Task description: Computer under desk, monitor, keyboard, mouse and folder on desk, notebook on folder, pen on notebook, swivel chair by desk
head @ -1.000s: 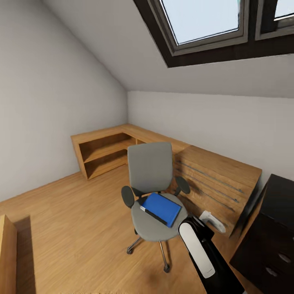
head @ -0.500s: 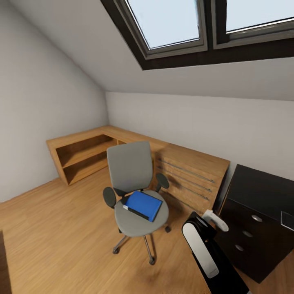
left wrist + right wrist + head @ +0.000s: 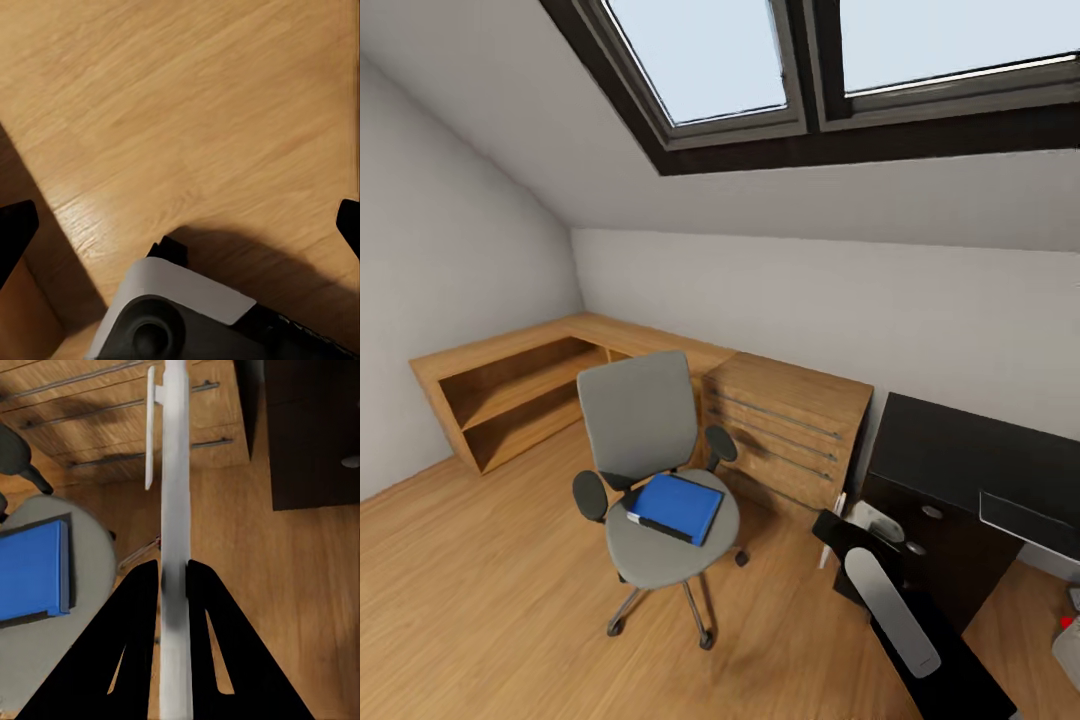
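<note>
The left hand [image 3: 180, 229] hangs released over bare wood floor [image 3: 187, 97], its two black fingertips spread wide apart at the opposite edges of its wrist view. In the head view, the attic bedroom begins at the left with a low wooden shelf unit [image 3: 510, 400] set into the corner under the sloping wall and running along the back wall. Just in front of it on the plank floor stands the swivel chair [image 3: 635, 415], grey back upright, black armrests on either side, chrome star base on casters. The blue folder [image 3: 678, 505] lies flat on the chair seat, towards its rear middle part, well apart from the counter. Behind and to the right of the chair a wooden drawer chest [image 3: 785, 425] stands against the back wall, beneath the dark-framed skylight [image 3: 810, 130]. Next comes the right arm [image 3: 890, 600], reaching forward low between the chest and the counter. Its right hand [image 3: 174, 570] is clenched on the pen [image 3: 176, 450], a white stick that runs lengthwise between the two black fingers and juts out past their tips, above the floor. Furthest right is the black counter [image 3: 960, 450] with round silver knobs on its drawer fronts; a flat dark slab rests on its right end, too cropped to tell what it is.
</note>
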`<state>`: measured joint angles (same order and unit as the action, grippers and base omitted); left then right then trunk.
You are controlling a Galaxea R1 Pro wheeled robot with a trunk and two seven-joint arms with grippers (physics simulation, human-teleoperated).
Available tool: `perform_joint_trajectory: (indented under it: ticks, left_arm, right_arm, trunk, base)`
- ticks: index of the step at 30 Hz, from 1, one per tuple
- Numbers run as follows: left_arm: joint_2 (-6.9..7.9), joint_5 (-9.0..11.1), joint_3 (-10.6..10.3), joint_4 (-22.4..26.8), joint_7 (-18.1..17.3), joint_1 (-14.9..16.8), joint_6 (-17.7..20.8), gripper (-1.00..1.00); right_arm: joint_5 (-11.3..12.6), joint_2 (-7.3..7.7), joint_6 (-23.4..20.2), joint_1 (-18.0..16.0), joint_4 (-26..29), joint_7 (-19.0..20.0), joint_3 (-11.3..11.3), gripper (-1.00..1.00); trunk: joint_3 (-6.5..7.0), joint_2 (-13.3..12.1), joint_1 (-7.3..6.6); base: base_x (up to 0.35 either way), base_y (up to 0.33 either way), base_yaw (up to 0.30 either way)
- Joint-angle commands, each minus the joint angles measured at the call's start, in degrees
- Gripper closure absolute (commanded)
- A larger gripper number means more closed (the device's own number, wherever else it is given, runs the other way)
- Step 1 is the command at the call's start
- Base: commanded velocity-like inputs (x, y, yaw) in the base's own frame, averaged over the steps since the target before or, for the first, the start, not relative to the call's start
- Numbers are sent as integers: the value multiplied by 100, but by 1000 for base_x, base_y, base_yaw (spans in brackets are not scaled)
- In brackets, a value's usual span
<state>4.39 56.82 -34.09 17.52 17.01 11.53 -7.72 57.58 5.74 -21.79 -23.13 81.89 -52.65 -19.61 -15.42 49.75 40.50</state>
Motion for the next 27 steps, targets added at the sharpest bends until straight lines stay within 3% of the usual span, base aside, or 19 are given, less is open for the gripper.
perform_joint_trajectory:
  ticks: [1, 5, 16, 20, 27]
  left_arm:
    - [-10, -3, -131, 8, 37, 5, -20, -100]
    - [-22, -49, -204, 6, 38, 5, -19, -100]
    - [-24, -65, -230, 5, 39, 4, -25, -100]
    - [-25, -86, -216, 6, 39, 5, -56, -100]
    - [-26, -84, -212, 5, 39, 6, -347, -100]
  right_arm:
    - [48, 94, -39, -7, 2, 132, -9, 100]
    - [69, 159, -55, -7, 8, 248, -28, 100]
    - [63, 147, -869, -12, 40, 276, -49, 100]
    - [-87, 183, -1304, -15, 526, 112, -31, 100]
    - [-230, 183, -1393, -16, 737, 21, -44, 100]
  trunk:
    - [11, -36, -22]
    - [82, -196, -110]
    - [280, -637, -351]
    - [351, -798, -439]
    - [477, -1079, -593]
  base:
    - [0, 0, -47]
    - [0, 0, -22]
    - [0, 0, -1]
    - [0, 0, 0]
    - [0, 0, 0]
